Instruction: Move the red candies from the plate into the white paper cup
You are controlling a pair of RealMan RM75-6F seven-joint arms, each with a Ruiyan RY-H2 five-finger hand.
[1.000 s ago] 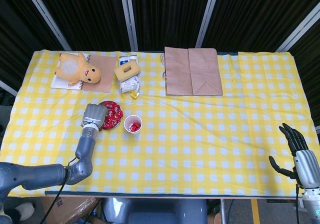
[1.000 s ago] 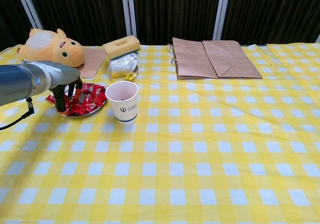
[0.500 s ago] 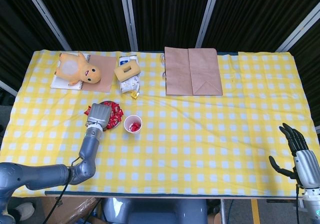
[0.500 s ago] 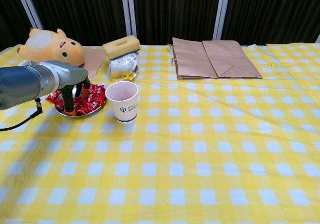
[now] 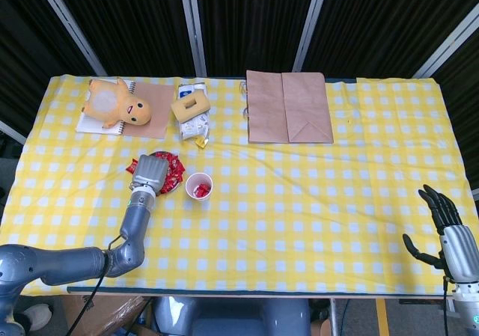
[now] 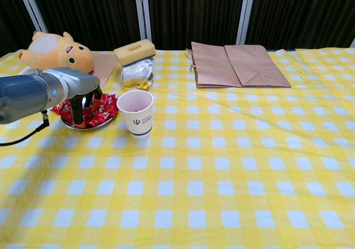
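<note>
One plate (image 6: 71, 125) of red candies (image 6: 105, 106) is sitting on the yellow-checked worktop (image 5: 314, 194), and one white paper cup (image 6: 136, 112) is standing just beside it on the right side of both views. The candies are lying in a heap too tangled to count; in the head view a few more red pieces (image 5: 200, 191) are showing inside the cup. The left hand (image 6: 84, 101) is reaching down over the plate with its fingertips (image 6: 78, 118) down among the candies, and the hand itself is covering much of the plate in the head view, so whether it is gripping a candy cannot be told. The right hand (image 5: 438, 224) is showing only in the head view, at the near right edge of the worktop, well apart from everything else, fingers spread and holding nothing. Along the far side are lying one yellow plush toy (image 5: 116, 103) on a notebook (image 5: 88, 123), one yellow sponge (image 6: 135, 51) resting on a silvery packet (image 6: 136, 73) whose print is too small to make out, and one flat brown paper bag (image 5: 289, 117).
</note>
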